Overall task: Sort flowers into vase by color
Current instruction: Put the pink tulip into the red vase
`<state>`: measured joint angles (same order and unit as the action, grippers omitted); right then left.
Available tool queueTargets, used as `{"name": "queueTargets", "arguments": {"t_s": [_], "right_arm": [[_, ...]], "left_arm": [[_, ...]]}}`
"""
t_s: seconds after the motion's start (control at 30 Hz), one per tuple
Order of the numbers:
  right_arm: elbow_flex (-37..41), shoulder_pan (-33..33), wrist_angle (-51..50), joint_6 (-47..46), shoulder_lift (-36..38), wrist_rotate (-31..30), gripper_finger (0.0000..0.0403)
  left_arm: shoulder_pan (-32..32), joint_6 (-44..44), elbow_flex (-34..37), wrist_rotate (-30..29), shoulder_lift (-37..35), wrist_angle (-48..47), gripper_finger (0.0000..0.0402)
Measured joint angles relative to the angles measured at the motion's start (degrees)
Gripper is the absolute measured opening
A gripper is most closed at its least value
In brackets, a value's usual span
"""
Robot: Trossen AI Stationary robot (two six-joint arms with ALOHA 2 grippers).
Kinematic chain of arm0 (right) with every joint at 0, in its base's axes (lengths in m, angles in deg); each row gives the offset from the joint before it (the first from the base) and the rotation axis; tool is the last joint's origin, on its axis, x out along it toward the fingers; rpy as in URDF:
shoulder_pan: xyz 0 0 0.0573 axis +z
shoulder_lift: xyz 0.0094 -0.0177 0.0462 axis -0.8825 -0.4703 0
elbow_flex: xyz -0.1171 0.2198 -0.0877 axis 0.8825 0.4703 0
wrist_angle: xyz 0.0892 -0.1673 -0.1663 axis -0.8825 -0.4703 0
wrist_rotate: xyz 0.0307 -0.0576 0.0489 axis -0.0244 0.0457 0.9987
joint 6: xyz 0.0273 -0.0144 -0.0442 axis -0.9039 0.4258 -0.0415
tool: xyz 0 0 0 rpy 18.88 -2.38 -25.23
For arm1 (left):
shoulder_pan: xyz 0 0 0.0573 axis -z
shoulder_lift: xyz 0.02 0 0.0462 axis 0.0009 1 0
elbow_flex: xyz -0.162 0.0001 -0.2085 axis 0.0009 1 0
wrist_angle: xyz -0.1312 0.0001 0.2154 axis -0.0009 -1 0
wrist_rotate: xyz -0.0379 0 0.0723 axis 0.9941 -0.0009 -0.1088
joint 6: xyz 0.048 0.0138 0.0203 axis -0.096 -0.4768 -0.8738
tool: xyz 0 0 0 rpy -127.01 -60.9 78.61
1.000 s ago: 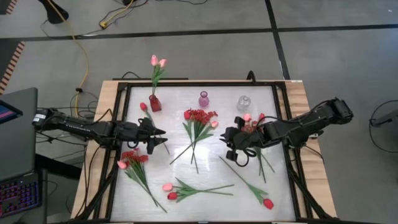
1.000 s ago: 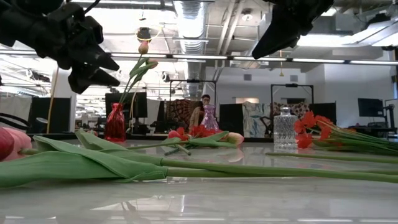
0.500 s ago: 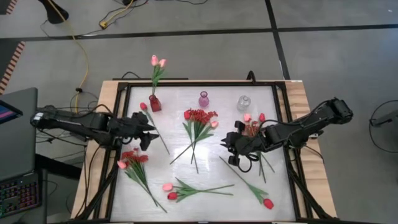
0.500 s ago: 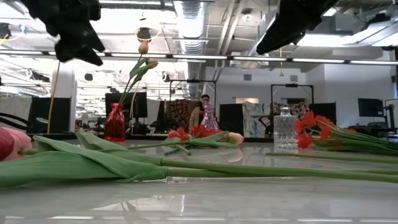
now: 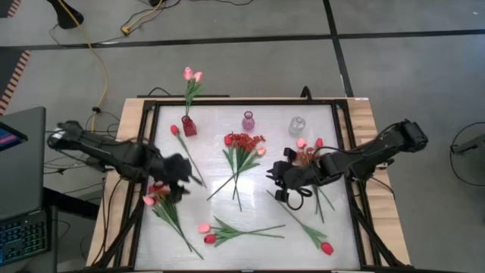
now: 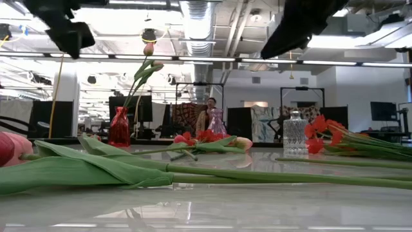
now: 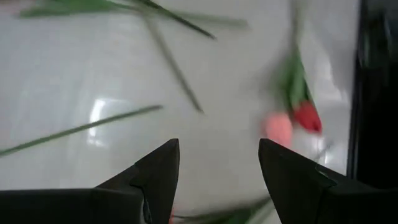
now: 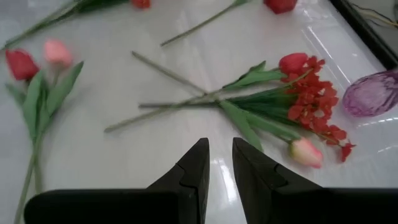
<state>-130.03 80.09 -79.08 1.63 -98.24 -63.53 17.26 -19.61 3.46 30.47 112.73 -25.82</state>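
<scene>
Table (image 5: 333, 114) strewn with flowers (image 5: 241, 155), two arms above it.
Left gripper (image 5: 180, 168) hangs over the left-side blooms, fingers spread wide and empty; right gripper (image 5: 277, 176) near centre, fingers narrowly parted, empty. Red vase (image 5: 189, 126) holds pink tulips (image 5: 192, 75); purple vase (image 5: 248, 120) and clear vase (image 5: 297, 124) stand beside it.

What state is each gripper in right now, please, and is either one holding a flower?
Left gripper: open, holding nothing, above the table's left side.
Right gripper: fingers slightly apart, nothing between them, above the table's right-middle.
</scene>
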Motion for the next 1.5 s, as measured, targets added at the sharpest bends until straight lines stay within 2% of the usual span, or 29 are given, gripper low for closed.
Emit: {"name": "queueTargets", "arguments": {"t_s": [0.13, 0.33, 0.53, 0.63, 0.8, 0.93, 1.5], "right_arm": [[0.02, -0.07, -0.56, -0.74, -0.68, 0.66, 0.0097], [0.02, 0.66, -0.74, -1.53, -1.11, 2.03, 0.0097], [0.0, 0.62, -0.28, -1.55, -1.11, 2.54, 0.0097], [0.0, 0.94, 0.4, -1.58, -1.11, 2.54, 0.0097], [0.0, 1.5, 0.73, -2.12, -1.11, 2.57, 0.0097], [0.0, 2.15, 0.71, -2.58, -1.11, 2.71, 0.0097], [0.0, 2.6, 0.58, -3.0, -1.11, 2.54, 0.0097]], "left_arm": [[5.26, -0.45, -1.17, 1.58, 4.27, 0.91, 0.0208], [12.86, 6.57, -1.97, 3.79, 7.77, 3.1, 0.0208], [21.71, 3.93, -1.99, 4.08, 12.91, 6.11, 0.0208], [24.44, 6.19, -1.97, 4.11, 16.14, 5.41, 0.0208], [26.41, 7.78, -1.97, 6.18, 21.32, 5.48, 0.0208], [27.66, 5.84, -1.97, 7.73, 23.9, 5.5, 0.0208], [31.86, 4.63, -1.61, 2.97, 24.9, 4.48, 0.0208]]}}
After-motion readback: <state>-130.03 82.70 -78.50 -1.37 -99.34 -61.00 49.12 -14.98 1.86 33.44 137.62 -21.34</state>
